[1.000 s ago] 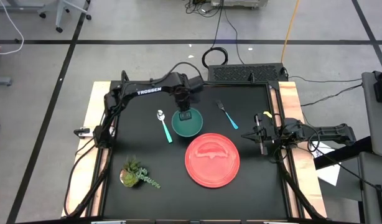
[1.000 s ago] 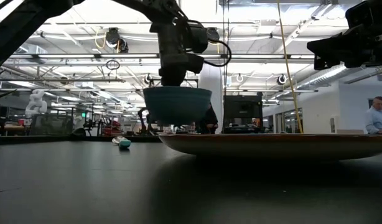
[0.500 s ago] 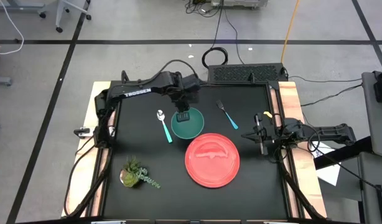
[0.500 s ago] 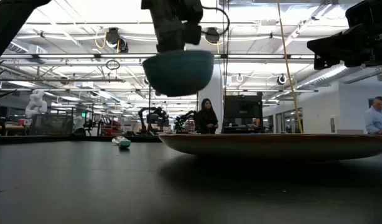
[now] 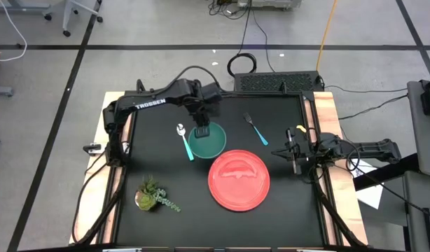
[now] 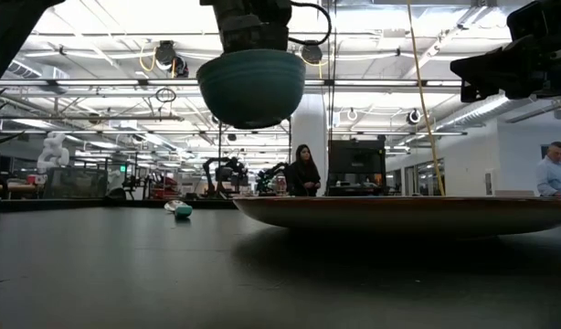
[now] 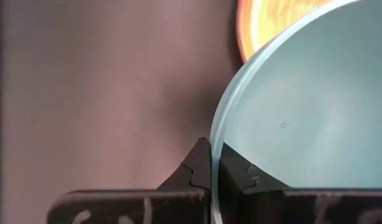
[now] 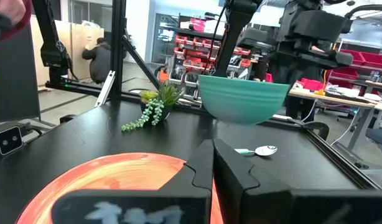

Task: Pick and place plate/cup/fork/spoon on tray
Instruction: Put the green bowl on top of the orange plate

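From above, the left gripper [image 5: 202, 130] is clamped on the far rim of the cup [image 5: 209, 143], which sits in the picture between the spoon [image 5: 184, 141] on its left and the tray [image 5: 239, 180] just below and to its right. The fork [image 5: 255, 129] lies to the right of the cup, well clear of it, with bare tabletop around it. A small potted plant [image 5: 152, 195] stands near the table's left edge. The right gripper [image 5: 293, 155] waits at the right edge of the table [image 5: 173, 227], fingers together, holding nothing.

At table height, the cup [image 6: 251, 86] hangs in the air, well above the black surface — open space shows beneath it. The tray [image 6: 408, 215] lies flat to the right, its raised rim lower than the cup's base. The spoon [image 6: 179, 209] lies far back on the left.

The left wrist camera shows the two fingers [image 7: 195, 171] pinching the cup's [image 7: 309, 112] thin rim, one inside and one outside, with a slice of the tray [image 7: 265, 25] past the rim.

The right wrist camera shows its own fingers [image 8: 231, 174] pressed shut, the tray [image 8: 110, 183] just ahead, and the cup [image 8: 242, 98] held aloft beyond — the plant [image 8: 155, 102] and spoon [image 8: 258, 150] lie behind.
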